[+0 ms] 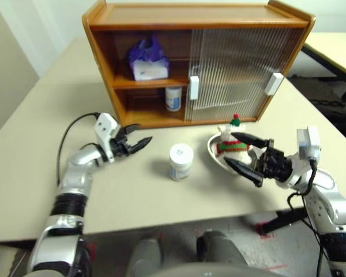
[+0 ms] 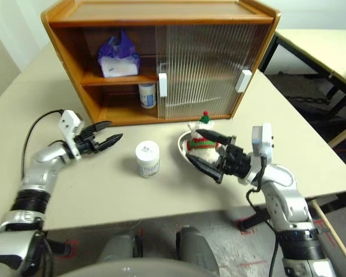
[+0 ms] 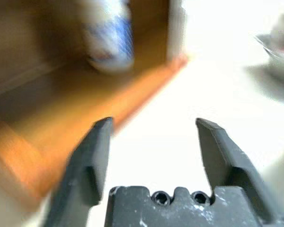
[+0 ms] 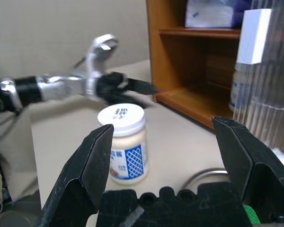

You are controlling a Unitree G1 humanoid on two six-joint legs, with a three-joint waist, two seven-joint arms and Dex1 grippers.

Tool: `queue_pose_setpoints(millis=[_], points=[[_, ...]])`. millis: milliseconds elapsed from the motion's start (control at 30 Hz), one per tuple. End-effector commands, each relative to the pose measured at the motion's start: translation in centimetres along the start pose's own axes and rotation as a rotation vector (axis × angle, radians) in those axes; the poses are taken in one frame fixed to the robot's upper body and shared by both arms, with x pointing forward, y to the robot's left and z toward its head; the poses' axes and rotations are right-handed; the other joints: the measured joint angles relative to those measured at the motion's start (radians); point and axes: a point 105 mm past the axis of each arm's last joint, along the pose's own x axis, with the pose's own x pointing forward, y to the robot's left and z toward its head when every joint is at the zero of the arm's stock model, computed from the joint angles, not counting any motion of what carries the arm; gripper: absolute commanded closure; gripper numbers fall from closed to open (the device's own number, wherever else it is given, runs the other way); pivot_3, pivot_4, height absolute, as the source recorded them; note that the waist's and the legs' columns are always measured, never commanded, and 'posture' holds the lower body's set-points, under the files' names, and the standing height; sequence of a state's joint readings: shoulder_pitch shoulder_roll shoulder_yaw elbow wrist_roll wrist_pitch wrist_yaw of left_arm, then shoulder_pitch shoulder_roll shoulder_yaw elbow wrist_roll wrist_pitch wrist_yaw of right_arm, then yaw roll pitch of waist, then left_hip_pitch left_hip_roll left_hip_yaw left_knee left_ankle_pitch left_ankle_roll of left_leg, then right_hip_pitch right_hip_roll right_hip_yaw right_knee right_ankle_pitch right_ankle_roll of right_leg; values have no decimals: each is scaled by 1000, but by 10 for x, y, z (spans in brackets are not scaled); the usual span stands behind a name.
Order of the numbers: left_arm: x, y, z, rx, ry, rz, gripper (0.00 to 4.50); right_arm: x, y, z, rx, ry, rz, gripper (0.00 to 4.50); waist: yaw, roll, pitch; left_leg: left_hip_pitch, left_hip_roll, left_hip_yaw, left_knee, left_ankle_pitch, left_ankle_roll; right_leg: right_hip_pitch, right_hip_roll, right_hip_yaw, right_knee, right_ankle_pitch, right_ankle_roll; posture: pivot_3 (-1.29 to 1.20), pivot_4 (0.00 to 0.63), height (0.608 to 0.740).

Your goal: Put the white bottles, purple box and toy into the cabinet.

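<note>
The two eye views look forward and down from the head over the table (image 1: 34,144) at the cabinet (image 1: 196,57), sharing the whole scene, the right eye's shifted slightly. The left wrist view sits low and close behind the left gripper (image 3: 154,142), facing the cabinet's open lower shelf. The right wrist view looks level along the right gripper (image 4: 163,142) across the table at the bottle (image 4: 125,144), the left arm and the cabinet, all also in the eye views.
</note>
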State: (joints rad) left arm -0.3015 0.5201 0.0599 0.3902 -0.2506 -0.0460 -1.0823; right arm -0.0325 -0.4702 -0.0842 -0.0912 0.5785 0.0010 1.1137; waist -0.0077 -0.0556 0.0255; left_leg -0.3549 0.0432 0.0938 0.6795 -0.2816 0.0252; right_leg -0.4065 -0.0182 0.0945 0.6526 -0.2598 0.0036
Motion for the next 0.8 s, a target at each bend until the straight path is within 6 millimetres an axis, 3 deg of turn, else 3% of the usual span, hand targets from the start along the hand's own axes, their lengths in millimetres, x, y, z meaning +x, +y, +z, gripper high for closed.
queue_pose_setpoints(millis=[33, 233, 700, 800], points=[[-1, -38, 0, 9, 16, -225, 29, 0, -2, 2, -2, -3, 13, 0, 3, 1, 0, 0, 0, 0, 0, 0, 0, 0, -1, 0, 0, 0, 0, 82, 0, 740], [4, -72, -8, 33, 58, -400, 29, 1, -2, 1, -3, -1, 22, 0, 1, 2, 0, 0, 2, 1, 0, -1, -1, 0, 0, -1, 0, -1, 1, 81, 0, 740], [55, -101, -16, 62, 42, -478, 29, 3, -2, 1, -16, 8, 23, 0, -1, 4, -1, 0, 2, 1, 0, 1, 2, 0, 2, 1, 0, -2, 2, 62, 0, 740], [60, -104, -17, 51, 39, -469, 623, 3, -3, 1, -19, 8, 17, 0, -1, 4, -1, 0, 2, 1, 0, 1, 2, 0, 2, 1, 0, -2, 2, 60, 0, 740]])
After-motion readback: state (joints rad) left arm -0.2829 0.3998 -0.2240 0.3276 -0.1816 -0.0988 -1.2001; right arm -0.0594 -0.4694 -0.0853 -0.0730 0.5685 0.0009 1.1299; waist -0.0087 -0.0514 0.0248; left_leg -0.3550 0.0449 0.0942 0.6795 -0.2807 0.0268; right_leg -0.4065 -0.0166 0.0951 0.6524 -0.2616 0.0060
